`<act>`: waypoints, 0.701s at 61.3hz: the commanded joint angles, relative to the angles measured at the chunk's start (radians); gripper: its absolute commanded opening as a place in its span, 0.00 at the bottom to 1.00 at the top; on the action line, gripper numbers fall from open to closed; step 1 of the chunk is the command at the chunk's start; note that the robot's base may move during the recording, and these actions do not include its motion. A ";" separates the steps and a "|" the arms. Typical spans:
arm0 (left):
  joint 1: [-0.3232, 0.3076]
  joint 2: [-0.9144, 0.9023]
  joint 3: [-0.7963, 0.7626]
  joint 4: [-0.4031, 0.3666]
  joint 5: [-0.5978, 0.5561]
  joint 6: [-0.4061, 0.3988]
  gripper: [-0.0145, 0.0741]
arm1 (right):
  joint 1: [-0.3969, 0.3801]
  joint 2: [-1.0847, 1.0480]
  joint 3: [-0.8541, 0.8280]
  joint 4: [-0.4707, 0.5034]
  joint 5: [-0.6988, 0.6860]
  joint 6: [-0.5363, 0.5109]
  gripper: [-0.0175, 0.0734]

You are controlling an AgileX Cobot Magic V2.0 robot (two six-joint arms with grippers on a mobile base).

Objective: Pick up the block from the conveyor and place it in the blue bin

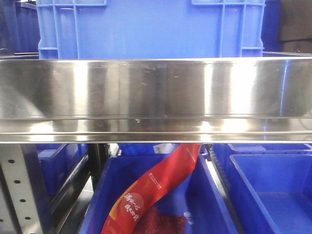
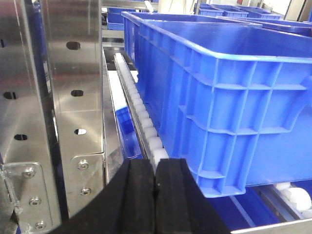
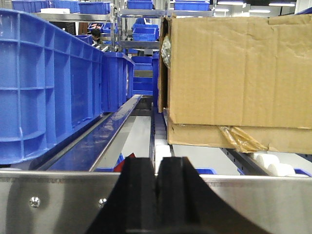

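Note:
No conveyor belt and no block show in any view. A blue bin (image 1: 151, 29) stands on a rack level behind a steel rail (image 1: 156, 97). Another blue bin (image 1: 204, 195) sits below it and holds a red packet (image 1: 156, 190). In the left wrist view my left gripper (image 2: 155, 165) is shut and empty, close to the near corner of a large blue bin (image 2: 219, 97). In the right wrist view my right gripper (image 3: 156, 163) is shut and empty, just behind a steel rail (image 3: 58, 195), with a blue bin (image 3: 44, 83) to its left.
A cardboard box (image 3: 239, 78) sits on white rollers to the right of my right gripper. A perforated steel upright (image 2: 73, 97) stands left of my left gripper, beside a white roller track (image 2: 141, 117). A further blue bin (image 1: 273, 190) is at the lower right.

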 commanded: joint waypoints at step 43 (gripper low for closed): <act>0.022 -0.079 0.043 0.100 -0.047 -0.002 0.04 | -0.004 -0.004 0.001 -0.010 -0.024 -0.010 0.01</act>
